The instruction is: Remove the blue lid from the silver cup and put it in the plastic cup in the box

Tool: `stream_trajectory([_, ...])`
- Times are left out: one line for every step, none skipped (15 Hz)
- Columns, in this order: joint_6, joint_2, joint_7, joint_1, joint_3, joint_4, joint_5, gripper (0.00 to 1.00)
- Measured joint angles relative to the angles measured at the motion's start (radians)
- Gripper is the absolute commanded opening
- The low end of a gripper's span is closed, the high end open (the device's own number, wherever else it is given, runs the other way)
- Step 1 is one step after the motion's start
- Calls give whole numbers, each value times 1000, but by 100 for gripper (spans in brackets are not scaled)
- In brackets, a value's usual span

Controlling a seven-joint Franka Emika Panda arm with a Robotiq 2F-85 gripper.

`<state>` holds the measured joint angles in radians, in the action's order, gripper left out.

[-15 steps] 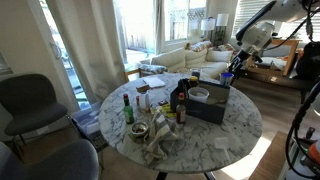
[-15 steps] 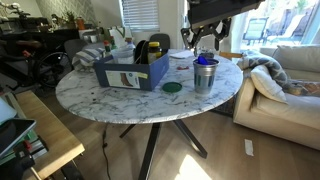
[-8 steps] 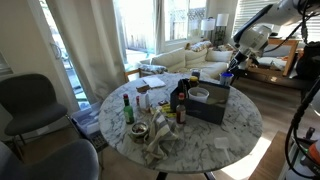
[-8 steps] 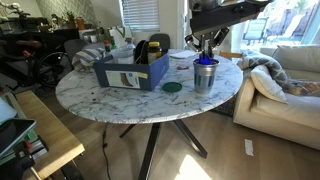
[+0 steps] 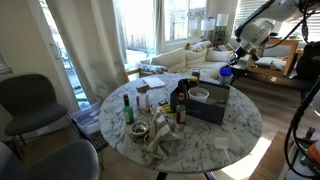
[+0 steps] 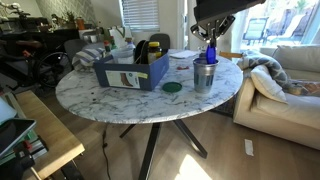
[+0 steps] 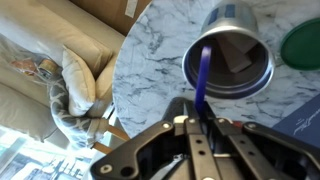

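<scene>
My gripper (image 7: 197, 118) is closed almost fully on the blue lid (image 7: 202, 75). It pinches the lid at the rim, so the lid hangs on edge over the open mouth of the silver cup (image 7: 228, 62). In both exterior views the lid seems lifted just above the cup.

The lid looks thin, light and stiff, probably smooth plastic. I judge it can swing or slip between my pads, so a firm hold close to the rim, without a hard squeeze, seems right.

The plastic cup (image 5: 199, 95) stands inside the box (image 5: 208, 112), near on the same marble table (image 7: 150, 60).
</scene>
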<state>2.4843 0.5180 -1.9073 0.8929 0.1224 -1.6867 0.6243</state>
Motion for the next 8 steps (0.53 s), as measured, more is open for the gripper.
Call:
stream_trajectory([-11, -18, 0, 2, -1, 8, 22, 2])
stream_trajectory([-29, -42, -1, 5, -2, 14, 49, 2])
stream_trajectory([-61, -69, -6, 7, -2, 17, 84, 2])
stream_trajectory([-108, -99, -25, 9, 0, 21, 135, 2])
stream_trajectory([-167, -134, -49, 8, 1, 23, 185, 2])
stream_trajectory([-231, -172, -65, 3, 0, 23, 231, 2])
stream_trajectory([-299, -209, -73, -8, -4, 20, 267, 2])
stream_trajectory([-365, -245, -75, -26, -12, 12, 295, 2])
